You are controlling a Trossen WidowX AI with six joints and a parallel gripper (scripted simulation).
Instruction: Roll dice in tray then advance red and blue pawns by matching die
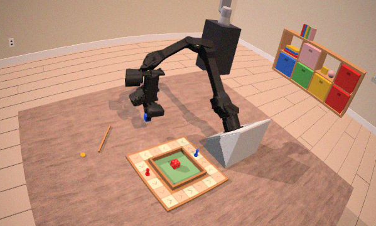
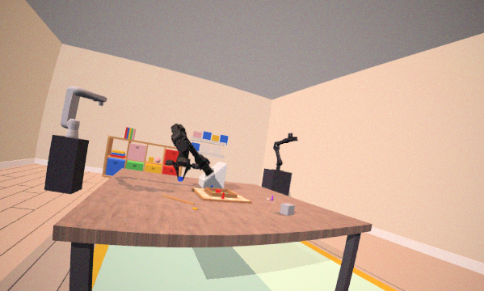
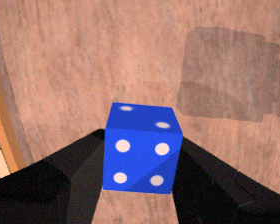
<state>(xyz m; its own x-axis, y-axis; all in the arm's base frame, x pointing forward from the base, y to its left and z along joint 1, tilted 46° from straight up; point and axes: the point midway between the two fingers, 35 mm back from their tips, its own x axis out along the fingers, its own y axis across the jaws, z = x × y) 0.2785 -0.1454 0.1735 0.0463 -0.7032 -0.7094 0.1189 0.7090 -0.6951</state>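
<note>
My gripper [image 1: 147, 117] [image 2: 180, 179] [image 3: 139, 143] is shut on the blue die [image 1: 146, 118] [image 2: 180, 179] [image 3: 141, 162], above the table behind the board. Four pips show on its near face in the wrist view and two on the face above. The red die [image 1: 175, 164] [image 2: 218, 191] lies inside the tray [image 1: 161, 174]; its top number is too small to read surely. The red pawn [image 1: 147, 172] [image 2: 223, 196] stands on the board's left side. The blue pawn [image 1: 196, 153] [image 2: 212, 186] stands on the opposite side, near the arm's base.
The square board [image 1: 169, 201] with printed arrows surrounds the tray. An orange stick [image 1: 104, 138] [image 2: 178, 200] and a yellow disc [image 1: 83, 154] [image 2: 195, 208] lie left of it. A grey cube [image 2: 287, 209] and a small purple piece [image 2: 272, 198] are at the right. A white slanted block [image 1: 247, 141] stands at the arm's base.
</note>
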